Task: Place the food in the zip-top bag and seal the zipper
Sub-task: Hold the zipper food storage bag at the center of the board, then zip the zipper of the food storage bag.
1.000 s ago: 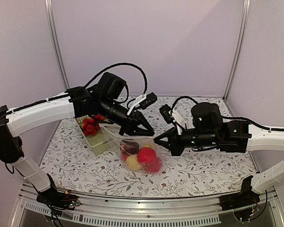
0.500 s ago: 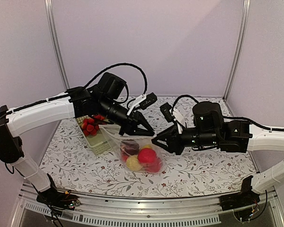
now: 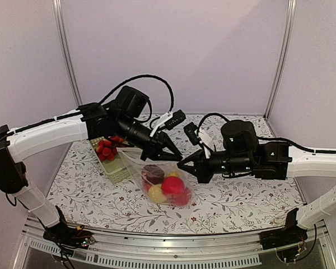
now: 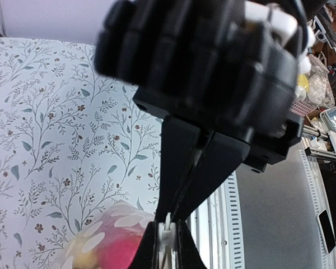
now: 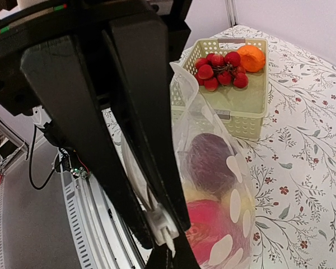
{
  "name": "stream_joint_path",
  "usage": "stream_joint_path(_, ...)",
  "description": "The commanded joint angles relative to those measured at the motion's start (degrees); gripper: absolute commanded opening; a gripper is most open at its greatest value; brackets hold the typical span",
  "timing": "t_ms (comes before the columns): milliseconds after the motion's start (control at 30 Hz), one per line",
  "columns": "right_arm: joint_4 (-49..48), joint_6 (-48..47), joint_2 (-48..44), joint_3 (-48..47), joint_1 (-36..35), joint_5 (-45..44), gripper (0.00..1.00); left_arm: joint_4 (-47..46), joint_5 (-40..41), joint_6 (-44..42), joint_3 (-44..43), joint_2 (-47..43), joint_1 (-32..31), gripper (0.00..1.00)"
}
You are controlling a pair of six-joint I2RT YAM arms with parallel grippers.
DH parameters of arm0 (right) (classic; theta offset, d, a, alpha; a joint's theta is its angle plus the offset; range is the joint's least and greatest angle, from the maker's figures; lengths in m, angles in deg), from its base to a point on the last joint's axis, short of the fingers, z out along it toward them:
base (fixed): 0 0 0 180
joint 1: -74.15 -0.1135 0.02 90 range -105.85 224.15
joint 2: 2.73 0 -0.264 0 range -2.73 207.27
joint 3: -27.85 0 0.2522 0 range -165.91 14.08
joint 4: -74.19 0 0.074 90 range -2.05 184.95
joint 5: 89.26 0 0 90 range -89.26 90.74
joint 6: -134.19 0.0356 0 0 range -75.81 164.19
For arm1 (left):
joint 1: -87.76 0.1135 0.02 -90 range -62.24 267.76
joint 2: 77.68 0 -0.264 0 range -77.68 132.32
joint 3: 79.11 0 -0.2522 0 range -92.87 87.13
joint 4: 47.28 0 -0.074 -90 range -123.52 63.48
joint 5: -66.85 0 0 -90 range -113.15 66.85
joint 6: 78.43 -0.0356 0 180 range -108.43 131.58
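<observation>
The zip-top bag hangs over the table, clear and crinkly. Inside it lie the food pieces: a maroon fruit, a red one and a yellow one. My left gripper is shut on the zipper at the bag's top edge. My right gripper is close beside it, shut on the zipper's end. In the right wrist view the bag hangs just right of my fingers, with the maroon fruit above the red one.
A pale green perforated basket stands left of the bag and holds a cluster of small red berries. The right wrist view also shows an orange fruit in it. A metal rail runs along the table's near edge.
My right gripper opened briefly, slid a little left toward the left gripper, and shut again on the zipper. The left gripper and the bag stayed in place.
</observation>
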Motion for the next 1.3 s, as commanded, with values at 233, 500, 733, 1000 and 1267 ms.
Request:
stream_joint_path(233,-1.0,1.8,-3.0,1.8,-0.3,-4.0,0.00,4.0,5.4,-3.0,-0.1,-2.7,-0.4,0.00)
stream_joint_path(500,-1.2,2.8,-4.9,3.2,-0.3,-5.3,0.00,7.1,8.0,-4.2,-0.7,-3.0,-0.4,0.00)
stream_joint_path(733,-1.1,3.3,-5.7,3.7,-0.3,-7.9,0.00,8.2,9.5,-4.6,-0.5,-3.5,-0.1,0.00)
stream_joint_path(1000,-0.2,4.2,-7.2,4.4,-0.2,-12.6,0.00,9.8,10.4,-5.1,-0.5,-3.8,0.7,0.00)
stream_joint_path(1267,1.5,6.7,-7.3,4.8,1.8,-17.1,0.00,11.1,11.7,-5.7,0.1,-4.7,1.7,0.00)
